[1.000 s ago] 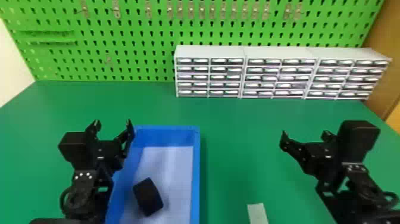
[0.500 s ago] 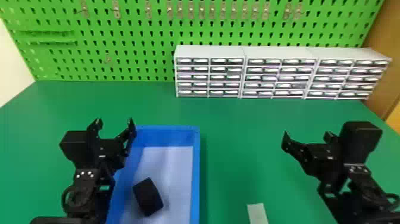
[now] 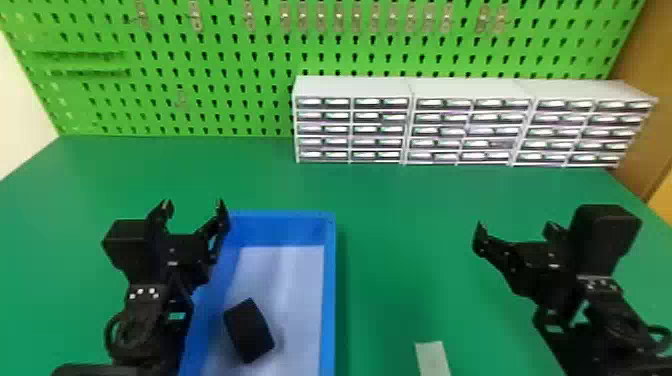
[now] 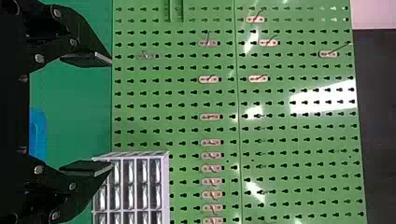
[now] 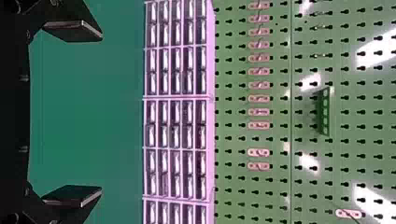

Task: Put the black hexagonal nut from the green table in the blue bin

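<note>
In the head view, a black hexagonal nut (image 3: 249, 330) lies on the floor of the blue bin (image 3: 328, 300), touching no gripper. My left gripper (image 3: 195, 207) is over the bin's left side, farther back than the nut, open and holding nothing; its fingers stand wide apart in the left wrist view, where the left gripper (image 4: 109, 114) faces the pegboard. Well to the right of the bin, my right gripper (image 3: 515, 232) is above the green table (image 3: 400, 240), also open. The right gripper (image 5: 100, 114) has nothing between its fingers in the right wrist view.
White drawer cabinets (image 3: 350, 87) line the back of the table, before a green pegboard (image 3: 240, 65). A pale flat piece (image 3: 433, 358) lies at the near edge, right of the bin. A blue edge (image 4: 38, 133) shows in the left wrist view.
Both arms have shifted very slightly to the right in the head view. The nut stays where it was in the bin, and both grippers are still open.
</note>
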Robot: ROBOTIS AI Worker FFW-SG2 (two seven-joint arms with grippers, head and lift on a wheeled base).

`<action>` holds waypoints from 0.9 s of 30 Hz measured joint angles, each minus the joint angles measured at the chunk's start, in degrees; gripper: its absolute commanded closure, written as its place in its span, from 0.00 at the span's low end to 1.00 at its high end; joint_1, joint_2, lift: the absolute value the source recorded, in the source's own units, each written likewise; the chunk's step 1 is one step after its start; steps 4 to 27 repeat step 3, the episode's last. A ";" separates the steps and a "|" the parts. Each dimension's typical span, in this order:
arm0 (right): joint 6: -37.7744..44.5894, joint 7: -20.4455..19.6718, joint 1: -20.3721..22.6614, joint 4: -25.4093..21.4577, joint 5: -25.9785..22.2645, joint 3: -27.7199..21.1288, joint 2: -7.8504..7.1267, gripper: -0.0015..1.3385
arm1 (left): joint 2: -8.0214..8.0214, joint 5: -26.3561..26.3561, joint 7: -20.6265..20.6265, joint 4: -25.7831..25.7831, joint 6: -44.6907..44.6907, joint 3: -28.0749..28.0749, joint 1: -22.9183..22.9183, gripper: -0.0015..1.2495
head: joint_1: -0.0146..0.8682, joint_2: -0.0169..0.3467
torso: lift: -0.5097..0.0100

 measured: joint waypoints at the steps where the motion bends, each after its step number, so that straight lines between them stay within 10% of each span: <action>1: 0.00 0.00 0.00 0.00 0.00 0.01 0.00 0.11 | 0.00 0.00 0.00 0.00 0.00 0.00 0.00 0.37 | 0.76 0.20 | 0.80; 27: 0.00 0.00 0.03 0.00 0.01 0.04 -0.01 0.11 | 0.00 -0.01 0.00 0.00 0.00 0.00 -0.03 0.37 | 0.76 0.20 | 0.80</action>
